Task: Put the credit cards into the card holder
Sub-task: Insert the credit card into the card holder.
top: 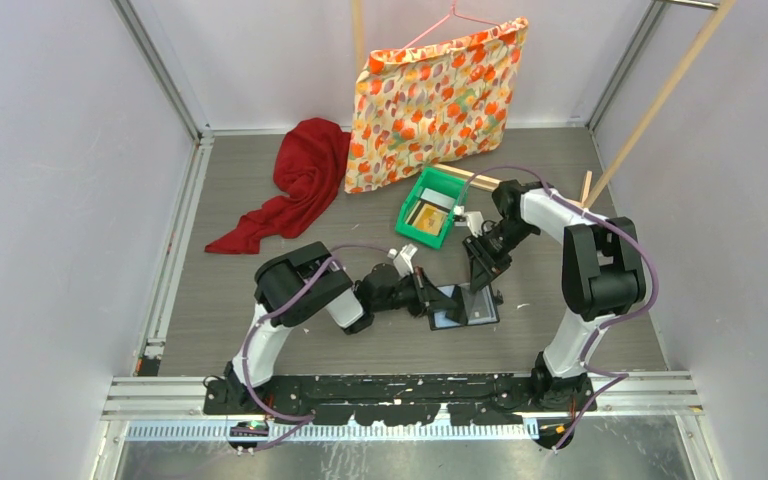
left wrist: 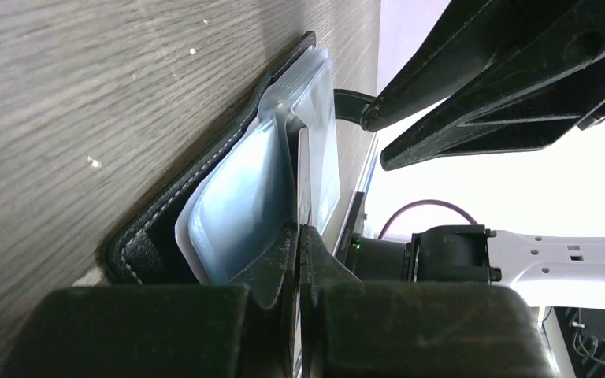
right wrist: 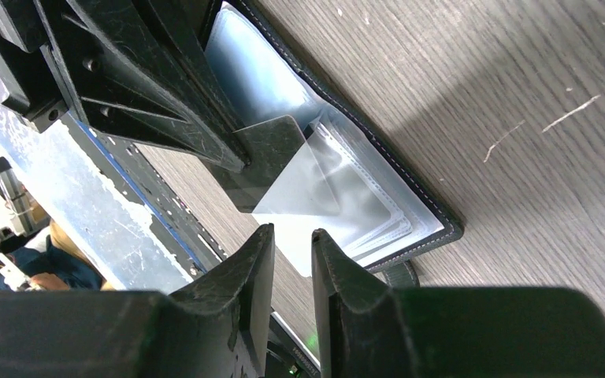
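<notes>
Card holder open flat on table, centre near, between my arms. Left gripper clamped on raised pocket page. Right gripper above, jaws narrowly apart, empty. Credit cards far, in green tray. Advice: hold page taut, feed card square. Pocket mouth hidden; card count unreadable.

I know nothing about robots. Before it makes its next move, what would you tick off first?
1. Card holder lies open: ok.
2. Left tool pinches a pocket page and holds it up: ok.
3. Right tool carries a card: not ok; it is slightly open and empty.
4. Cards ready to fetch: ok; a yellow-gold card lies in the green tray.
5. Lifted page open enough to take a card: cannot tell.
</notes>
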`<state>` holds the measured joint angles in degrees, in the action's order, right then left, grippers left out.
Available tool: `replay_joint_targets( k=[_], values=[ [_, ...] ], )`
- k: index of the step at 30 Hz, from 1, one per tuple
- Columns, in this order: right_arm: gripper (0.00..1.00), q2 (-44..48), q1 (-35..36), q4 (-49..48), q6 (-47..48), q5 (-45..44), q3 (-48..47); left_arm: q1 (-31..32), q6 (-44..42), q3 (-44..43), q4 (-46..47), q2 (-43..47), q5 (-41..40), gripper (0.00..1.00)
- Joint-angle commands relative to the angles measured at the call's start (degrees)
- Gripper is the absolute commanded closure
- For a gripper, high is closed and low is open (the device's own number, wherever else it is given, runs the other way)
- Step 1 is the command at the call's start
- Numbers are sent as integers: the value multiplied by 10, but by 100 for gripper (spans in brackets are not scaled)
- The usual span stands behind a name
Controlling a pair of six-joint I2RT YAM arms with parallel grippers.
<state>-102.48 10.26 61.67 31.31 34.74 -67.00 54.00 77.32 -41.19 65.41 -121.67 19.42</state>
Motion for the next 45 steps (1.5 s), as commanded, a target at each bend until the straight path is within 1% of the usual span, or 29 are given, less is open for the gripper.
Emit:
replay_joint_targets(
  k=[1, 8, 12, 16, 19, 20, 26, 32, 45],
  values=[
    [71, 25, -2, -7, 0, 20, -1, 11, 8, 28, 60, -15, -73, 100],
    [71, 22, -3, -25, -19, -8, 3, 16, 13, 52, 85, -11, -120, 100],
    [71, 22, -5, -34, -28, -20, 6, 28, 18, 50, 91, -14, -144, 100],
    [71, 23, -6, -34, -29, -19, 6, 45, 23, 44, 93, -21, -175, 100],
    [71, 24, -8, -34, -29, -18, 7, 57, 32, 41, 111, -37, -190, 100],
    [71, 23, -7, -34, -29, -18, 6, 61, 33, 41, 117, -41, -211, 100],
    [71, 25, -8, -35, -30, -18, 6, 73, 31, 53, 146, -46, -254, 100],
    [71, 27, -8, -35, -31, -17, 7, 81, 11, 66, 148, -32, -290, 100],
    [71, 29, -9, -37, -32, -17, 9, 116, 13, 47, 157, -47, -361, 100]
  ],
)
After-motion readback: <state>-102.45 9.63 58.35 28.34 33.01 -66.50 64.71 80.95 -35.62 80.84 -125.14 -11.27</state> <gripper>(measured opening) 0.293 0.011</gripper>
